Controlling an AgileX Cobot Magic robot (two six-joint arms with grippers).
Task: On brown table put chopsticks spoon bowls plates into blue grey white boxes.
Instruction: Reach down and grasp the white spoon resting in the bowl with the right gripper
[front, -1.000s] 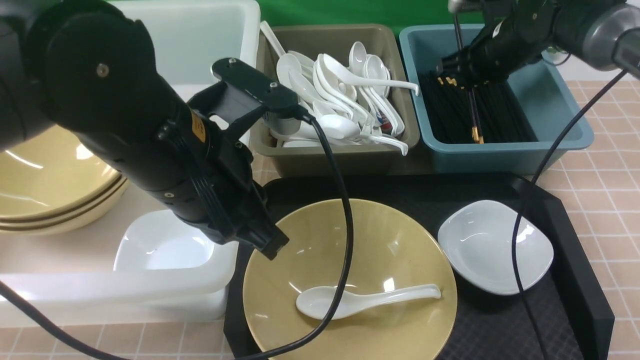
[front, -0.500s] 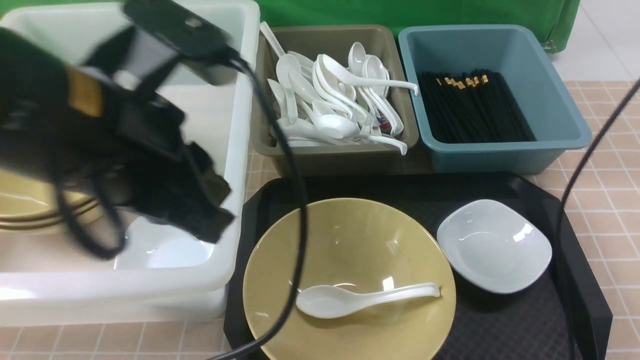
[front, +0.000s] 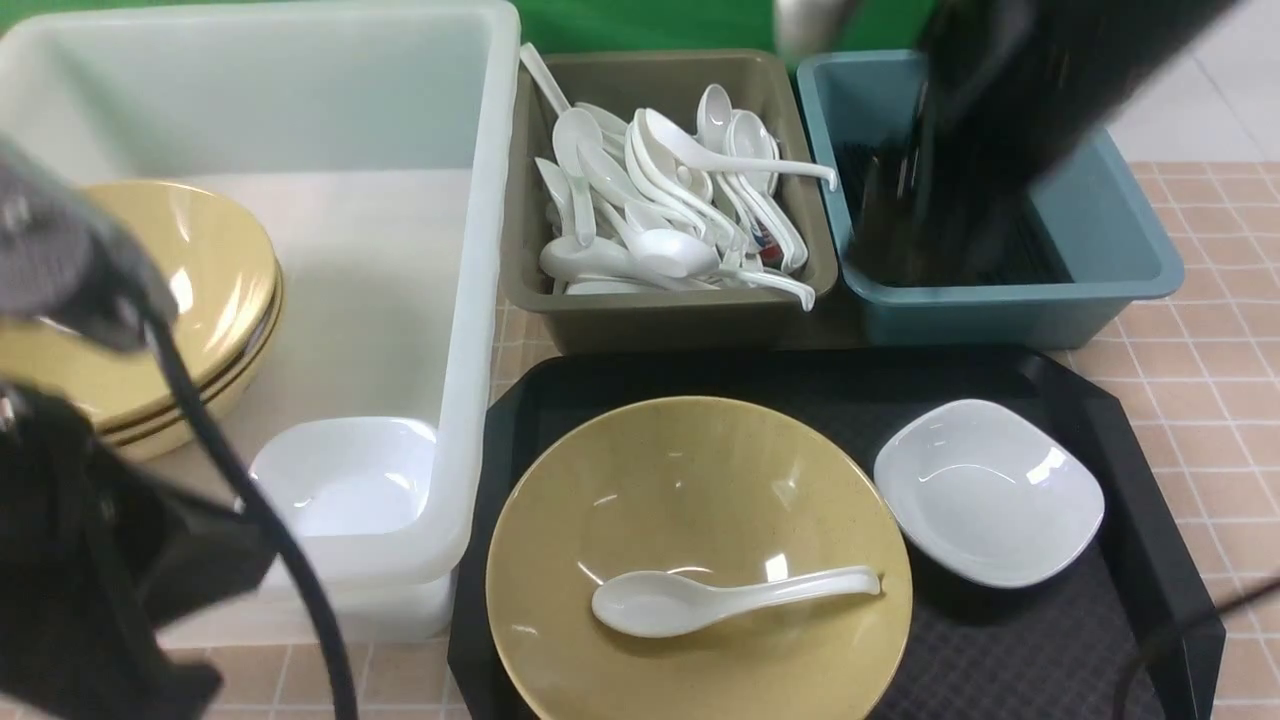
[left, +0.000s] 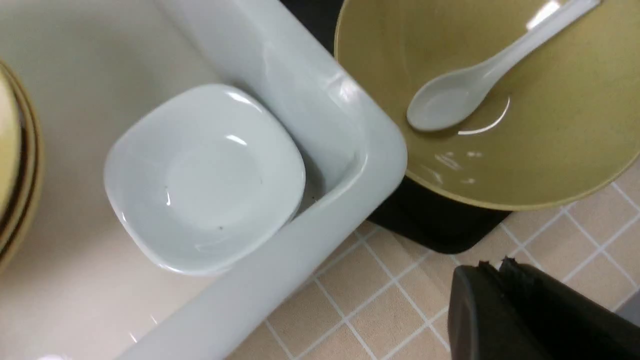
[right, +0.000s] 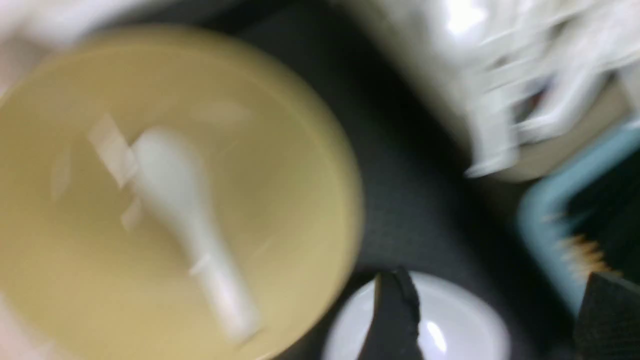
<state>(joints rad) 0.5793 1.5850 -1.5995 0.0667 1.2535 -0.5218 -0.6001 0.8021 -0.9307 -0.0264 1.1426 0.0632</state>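
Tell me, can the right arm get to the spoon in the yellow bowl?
Probably yes. The spoon lies uncovered in the bowl, nothing over it, and the right gripper is open and empty. The arm, blurred above the blue bin, would have to swing across.

green cloth backdrop (front: 680, 25) at the rear, pale floor (front: 1225, 110) far right

On the tray (front: 1000, 650) a bowl (front: 700, 480) holds a spoon (front: 720, 597), with a plate (front: 990, 490) to its right. Behind stand the spoon bin (front: 650, 320) and chopstick bin (front: 1000, 318). To the left, the tub (front: 482, 250) holds stacked bowls (front: 200, 260) and a second plate (front: 345, 475).
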